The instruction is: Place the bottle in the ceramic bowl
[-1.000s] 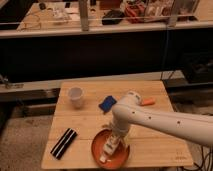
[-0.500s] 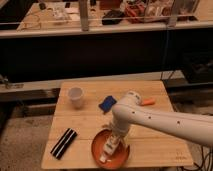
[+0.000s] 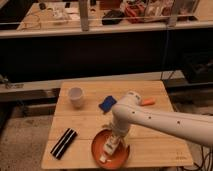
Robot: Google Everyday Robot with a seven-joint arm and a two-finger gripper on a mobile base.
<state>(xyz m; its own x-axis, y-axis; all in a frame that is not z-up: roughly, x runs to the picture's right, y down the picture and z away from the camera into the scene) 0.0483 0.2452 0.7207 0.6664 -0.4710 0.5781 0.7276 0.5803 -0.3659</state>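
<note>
Nothing has shifted vs. a sec ago — arm and gripper (image 3: 114,141) stay low over the ceramic bowl (image 3: 97,145) at the table's (image 3: 150,150) front edge. The bottle (image 3: 108,150) lies inside the bowl, prob. resting on its floor. Can't tell whether the jaws are apart or clamped on it — too murky there. Placement looks basically done; release and retreat remain. White cup (image 3: 76,96), blue object (image 3: 107,104) untouched.
</note>
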